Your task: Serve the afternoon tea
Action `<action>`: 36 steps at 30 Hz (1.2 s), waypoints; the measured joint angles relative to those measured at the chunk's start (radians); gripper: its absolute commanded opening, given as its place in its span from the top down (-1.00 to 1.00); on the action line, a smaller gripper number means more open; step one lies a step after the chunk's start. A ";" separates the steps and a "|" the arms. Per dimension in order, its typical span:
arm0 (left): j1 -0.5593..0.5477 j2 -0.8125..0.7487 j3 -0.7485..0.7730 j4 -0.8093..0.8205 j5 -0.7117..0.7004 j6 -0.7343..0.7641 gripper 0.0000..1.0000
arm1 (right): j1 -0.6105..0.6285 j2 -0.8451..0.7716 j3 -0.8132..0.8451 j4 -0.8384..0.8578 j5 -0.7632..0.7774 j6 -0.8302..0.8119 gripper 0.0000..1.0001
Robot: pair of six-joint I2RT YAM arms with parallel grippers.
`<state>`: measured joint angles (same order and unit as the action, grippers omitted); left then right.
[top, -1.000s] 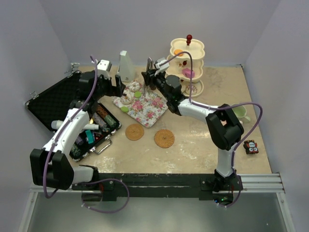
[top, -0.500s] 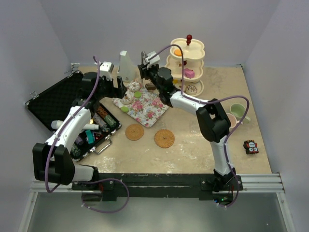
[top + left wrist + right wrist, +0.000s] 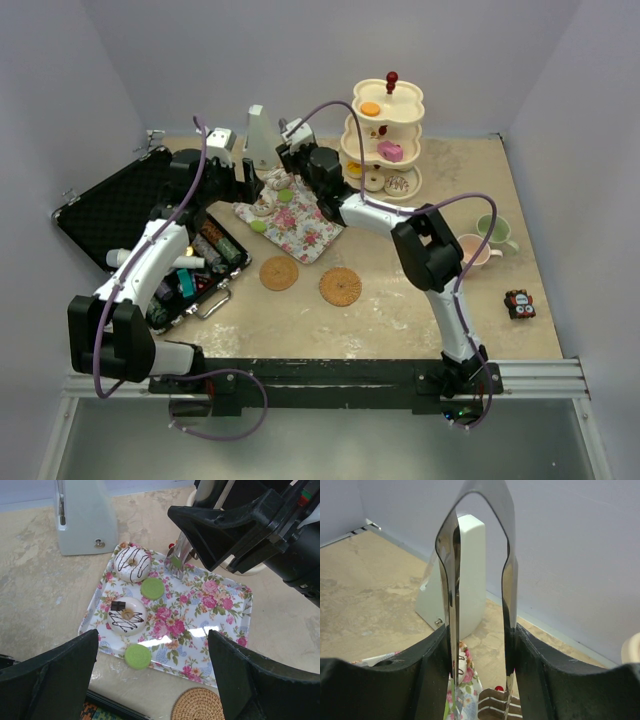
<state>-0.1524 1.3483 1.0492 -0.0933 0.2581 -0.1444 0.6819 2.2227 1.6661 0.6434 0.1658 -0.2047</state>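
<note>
table (image 3: 420, 290) | three-tier stand (image 3: 388, 130) back right, partly stocked | floral tray (image 3: 200, 610) holds treats | left fingers (image 3: 50, 680) spread, empty | right fingers (image 3: 420, 680) clamp tongs (image 3: 509, 580) | step, likely: picking brown cake (image 3: 492, 705) | next: straddle, squeeze, carry to stand

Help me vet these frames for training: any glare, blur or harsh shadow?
Top external: even light, soft shadows, sharp. Left wrist: white glare patches on the floral tray; the open left hand is a dark silhouette. Right wrist: the tongs clamped in the right hand sit very close, mirror-like and slightly soft.
</note>
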 measured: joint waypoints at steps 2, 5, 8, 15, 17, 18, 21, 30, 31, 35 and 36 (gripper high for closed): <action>0.000 0.000 0.000 0.000 0.000 -0.002 -0.90 | 0.005 0.000 0.002 0.001 0.005 -0.013 0.03; 0.000 0.000 0.000 0.000 0.001 -0.002 -0.90 | 0.007 0.001 0.002 0.000 0.008 -0.032 0.10; 0.000 0.000 0.000 0.000 0.001 -0.002 -0.90 | 0.008 0.010 0.011 0.002 0.012 -0.051 0.21; 0.000 0.000 0.000 0.000 0.010 -0.003 -0.90 | 0.012 0.018 0.019 0.000 0.029 -0.093 0.69; 0.000 0.000 0.000 0.000 0.013 -0.003 -0.90 | 0.012 0.018 0.020 -0.001 0.028 -0.098 0.82; 0.000 0.000 0.000 0.000 0.014 -0.003 -0.90 | 0.012 0.018 0.021 -0.002 0.027 -0.100 0.87; 0.000 0.000 0.000 0.000 0.017 -0.003 -0.90 | 0.012 0.017 0.021 -0.005 0.023 -0.100 0.95; 0.000 0.000 0.000 0.000 0.016 -0.004 -0.89 | 0.016 -0.153 0.020 -0.175 -0.012 -0.052 1.00; 0.000 -0.001 0.000 0.000 0.016 -0.004 -0.90 | 0.016 -0.185 0.020 -0.186 -0.016 -0.047 1.00; 0.000 -0.007 0.000 0.000 0.014 -0.006 -0.90 | 0.019 -0.333 0.026 -0.232 -0.027 -0.025 1.00; 0.000 -0.010 0.000 0.000 0.014 -0.007 -0.89 | 0.019 -0.363 0.033 -0.241 -0.027 -0.019 1.00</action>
<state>-0.1528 1.3380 1.0492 -0.0933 0.2722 -0.1516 0.7013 1.8599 1.6993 0.4019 0.1387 -0.2241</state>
